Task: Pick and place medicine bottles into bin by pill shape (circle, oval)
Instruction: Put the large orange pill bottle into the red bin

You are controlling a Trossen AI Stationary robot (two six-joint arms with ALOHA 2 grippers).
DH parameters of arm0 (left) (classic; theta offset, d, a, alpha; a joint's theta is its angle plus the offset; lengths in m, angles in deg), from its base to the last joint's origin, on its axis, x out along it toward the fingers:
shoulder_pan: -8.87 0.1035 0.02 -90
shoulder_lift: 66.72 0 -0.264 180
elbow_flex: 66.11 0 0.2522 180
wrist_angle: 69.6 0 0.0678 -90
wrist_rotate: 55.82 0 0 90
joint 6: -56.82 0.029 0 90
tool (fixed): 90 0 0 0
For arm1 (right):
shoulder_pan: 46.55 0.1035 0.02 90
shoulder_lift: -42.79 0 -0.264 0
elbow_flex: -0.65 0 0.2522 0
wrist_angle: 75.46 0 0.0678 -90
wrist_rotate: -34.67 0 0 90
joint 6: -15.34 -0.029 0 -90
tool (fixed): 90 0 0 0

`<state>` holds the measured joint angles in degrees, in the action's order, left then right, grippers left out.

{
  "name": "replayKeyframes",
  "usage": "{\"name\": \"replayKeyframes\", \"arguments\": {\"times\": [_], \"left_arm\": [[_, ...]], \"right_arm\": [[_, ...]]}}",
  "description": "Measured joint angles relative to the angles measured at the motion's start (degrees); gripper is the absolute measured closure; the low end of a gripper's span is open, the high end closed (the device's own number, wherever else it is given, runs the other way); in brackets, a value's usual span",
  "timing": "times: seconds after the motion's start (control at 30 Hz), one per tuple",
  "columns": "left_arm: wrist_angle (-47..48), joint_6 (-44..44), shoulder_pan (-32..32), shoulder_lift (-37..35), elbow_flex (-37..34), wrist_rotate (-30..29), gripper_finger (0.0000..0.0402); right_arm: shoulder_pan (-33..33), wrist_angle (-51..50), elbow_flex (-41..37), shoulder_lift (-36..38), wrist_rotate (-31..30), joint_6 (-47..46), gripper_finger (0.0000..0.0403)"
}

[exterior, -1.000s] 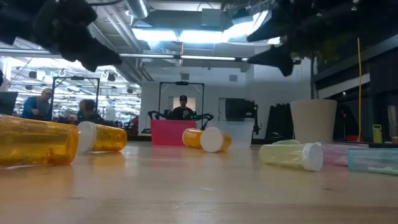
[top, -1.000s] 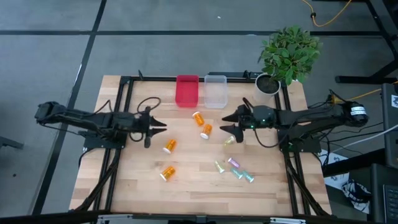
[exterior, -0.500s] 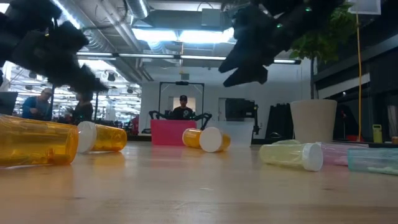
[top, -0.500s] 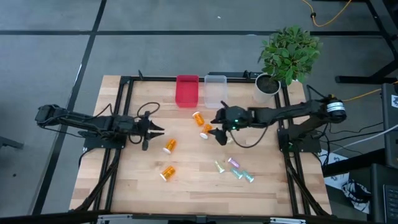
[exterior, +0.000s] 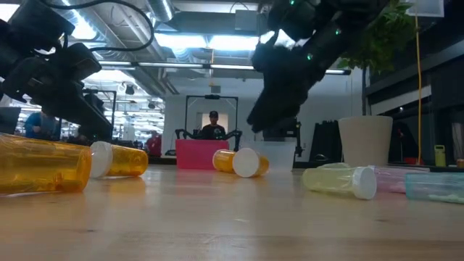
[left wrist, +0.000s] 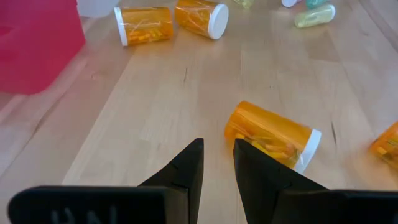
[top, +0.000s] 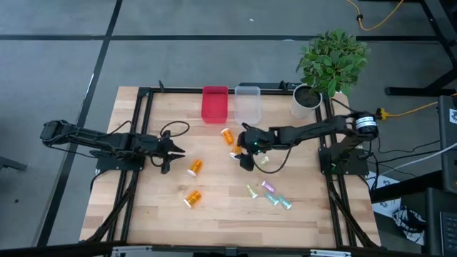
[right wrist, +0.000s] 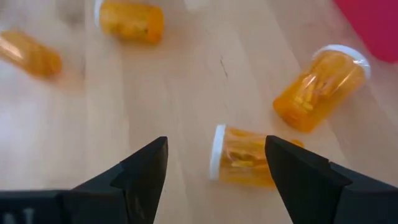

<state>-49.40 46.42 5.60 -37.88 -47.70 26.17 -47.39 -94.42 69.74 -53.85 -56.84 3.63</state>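
Observation:
Four orange medicine bottles with white caps lie on their sides on the wooden table: one (top: 228, 135) in front of the bins, one (top: 236, 149) beside it, and two (top: 194, 168) (top: 193, 198) further left and nearer the front. My right gripper (top: 246, 151) hangs open above the second bottle (right wrist: 245, 155), tilted down at it, its fingers apart from it. Pale vials lie on their sides further right: yellow (top: 263, 161), purple (top: 268, 186), green (top: 252, 191) and teal (top: 284, 204). My left gripper (left wrist: 217, 163) hovers at the left, short of another orange bottle (left wrist: 273, 134), with only a narrow gap between its fingers and nothing in it.
A red bin (top: 215, 104) and a clear bin (top: 247, 104) stand side by side at the table's far edge. A potted plant (top: 330, 64) stands at the far right corner. Bare wood stretches along the near edge and the left side. People show in the room beyond.
My right gripper has swung from the right toward the table's middle, sunk and tipped downward over the orange bottles by the bins, staying open. My left gripper has drawn back a little toward the left edge and sunk. No bottle has moved.

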Motion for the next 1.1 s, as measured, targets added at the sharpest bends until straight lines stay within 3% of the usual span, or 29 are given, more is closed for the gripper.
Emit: {"name": "replayKeyframes", "arguments": {"times": [0.27,0.47,0.67,1.1], "left_arm": [[0.0,0.0,0.0,0.0,0.0,0.0,0.0319],[0.0,0.0,0.0,0.0,0.0,0.0,0.0319],[0.0,0.0,0.0,0.0,0.0,0.0,0.0319],[0.0,-0.2,0.0,0.0,0.0,0.0,0.0319]], "right_arm": [[0.1,2.9,0.0,-1.5,0.0,25.6,0.0132],[0.1,2.8,0.0,-1.5,-0.2,35.9,0.0132],[0.1,0.5,0.0,-1.6,-3.9,37.6,0.0132],[-2.8,0.4,-0.1,-6.3,-4.1,38.1,0.0132]]}}
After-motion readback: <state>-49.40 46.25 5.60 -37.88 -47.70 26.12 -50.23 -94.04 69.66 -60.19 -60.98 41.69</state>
